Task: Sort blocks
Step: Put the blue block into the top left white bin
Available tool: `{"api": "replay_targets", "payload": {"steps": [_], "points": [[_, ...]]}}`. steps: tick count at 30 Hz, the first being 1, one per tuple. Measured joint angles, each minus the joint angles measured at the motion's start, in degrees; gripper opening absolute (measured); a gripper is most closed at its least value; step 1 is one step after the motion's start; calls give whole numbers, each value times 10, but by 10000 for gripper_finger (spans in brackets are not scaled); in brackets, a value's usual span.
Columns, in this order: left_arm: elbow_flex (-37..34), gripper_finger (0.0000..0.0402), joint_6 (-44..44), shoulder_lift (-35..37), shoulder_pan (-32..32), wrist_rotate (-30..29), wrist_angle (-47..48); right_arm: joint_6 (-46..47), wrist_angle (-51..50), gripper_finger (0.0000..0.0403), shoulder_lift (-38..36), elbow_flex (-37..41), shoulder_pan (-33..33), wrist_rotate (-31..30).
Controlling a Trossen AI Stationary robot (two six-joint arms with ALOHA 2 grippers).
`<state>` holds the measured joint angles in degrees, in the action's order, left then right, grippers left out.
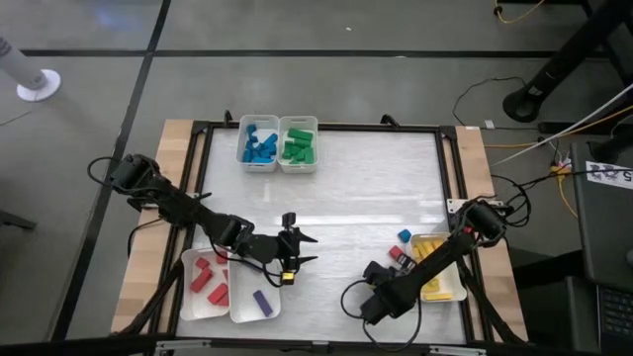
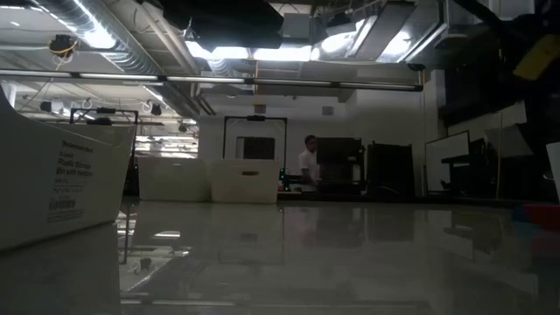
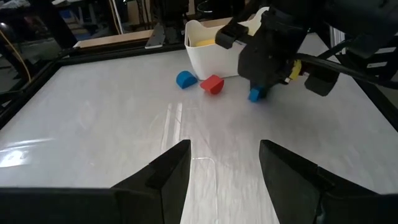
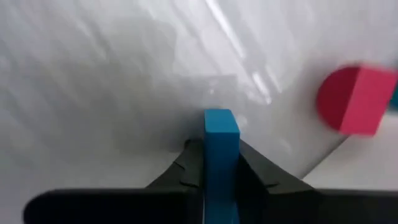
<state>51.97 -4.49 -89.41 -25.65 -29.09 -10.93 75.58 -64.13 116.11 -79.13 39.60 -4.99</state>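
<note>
the right gripper (image 4: 221, 163) is clamped on a small blue bar-shaped block (image 4: 221, 134), its long axis pointing forward between the fingers; the blue-block tray (image 1: 259, 144) lies far across the table.

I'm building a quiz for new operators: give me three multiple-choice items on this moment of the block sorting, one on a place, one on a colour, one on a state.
1. Where is the tray of green blocks?
A. Beside the tray of blue blocks at the table's far edge
B. Under the right arm
C. Next to the red blocks

2. What colour is the block between the right tool's fingers?
A. Yellow
B. Blue
C. Purple

3. How does the left tool stand?
A. Shut on a red block
B. Shut on nothing
C. Open, holding nothing

Answers:
1 A: in the high view it touches the blue blocks' tray at the far edge.
2 B: the right wrist view shows the right tool clamped on a blue block.
3 C: the left wrist view shows the left tool with its fingers apart over bare table.
</note>
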Motion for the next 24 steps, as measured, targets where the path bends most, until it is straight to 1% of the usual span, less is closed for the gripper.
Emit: {"api": "replay_targets", "payload": {"steps": [5,7,9,11,14,16,21,24], "points": [[0,180,-1,4,0,0,4,-30,-4,50,0,-2,-20,-52],[0,180,2,16,0,0,21,-59,-4,51,0,-9,-36,-70],[0,180,5,40,0,0,56,-101,-5,65,0,-21,-56,-86],[0,180,-2,69,0,0,98,-159,-4,75,-1,-35,-78,-104],[1,180,-31,124,-2,-1,181,-256,-4,67,-1,-61,-115,-145],[1,180,-60,162,-3,-1,241,-329,-4,54,-1,-84,-141,-182],[1,180,-157,265,-6,-2,384,-503,16,53,-1,-161,-211,-271],[1,180,-204,323,-6,-11,441,-609,61,65,-1,-214,-256,-289]]}}
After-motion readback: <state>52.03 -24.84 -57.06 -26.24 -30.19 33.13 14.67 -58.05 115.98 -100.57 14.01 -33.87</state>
